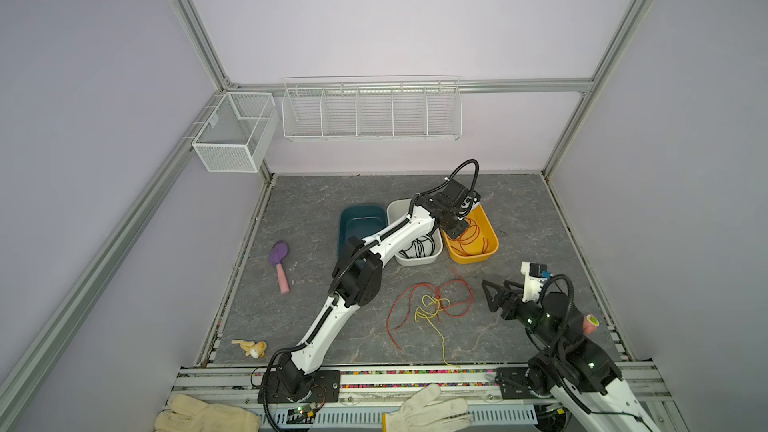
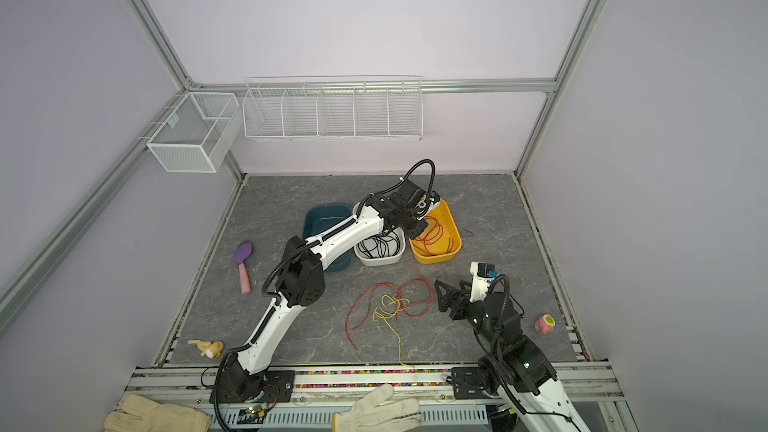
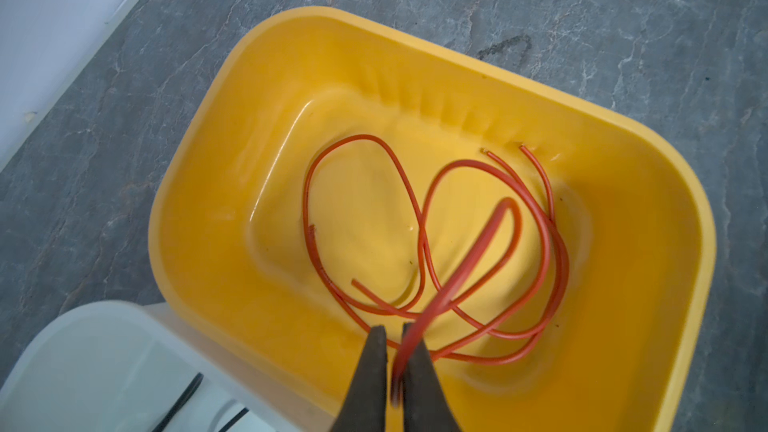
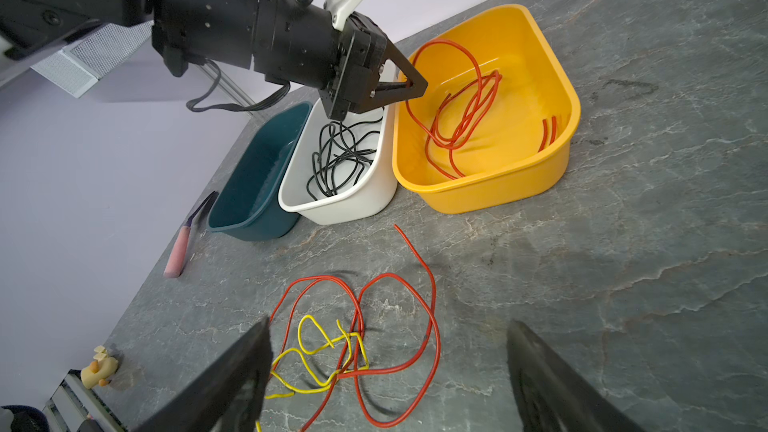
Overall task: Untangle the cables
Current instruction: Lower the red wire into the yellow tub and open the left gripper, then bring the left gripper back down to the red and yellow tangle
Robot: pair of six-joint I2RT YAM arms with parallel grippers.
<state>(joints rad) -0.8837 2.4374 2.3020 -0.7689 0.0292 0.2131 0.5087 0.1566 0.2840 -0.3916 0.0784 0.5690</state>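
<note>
A red cable (image 3: 548,243) lies coiled in the yellow bin (image 3: 249,118). One blurred strand of it rises between the fingers of my left gripper (image 3: 392,328), which hangs over the bin's left edge in both top views (image 1: 455,234) (image 2: 417,234). Its jaws stand a narrow gap apart, and the strand touches only one finger. On the table, another red cable (image 4: 432,326) is tangled with a yellow cable (image 4: 309,351), also visible in a top view (image 1: 432,305). My right gripper (image 4: 388,322) hovers wide open and empty just right of that tangle (image 1: 496,284). Black cables (image 4: 336,151) fill the white bin (image 1: 415,261).
A teal bin (image 1: 357,218) stands left of the white one, under the left arm. A purple and pink brush (image 1: 279,263) and a duck toy (image 1: 253,347) lie at the left, a pink object (image 1: 590,323) at the right edge. Gloves (image 1: 428,409) rest on the front rail.
</note>
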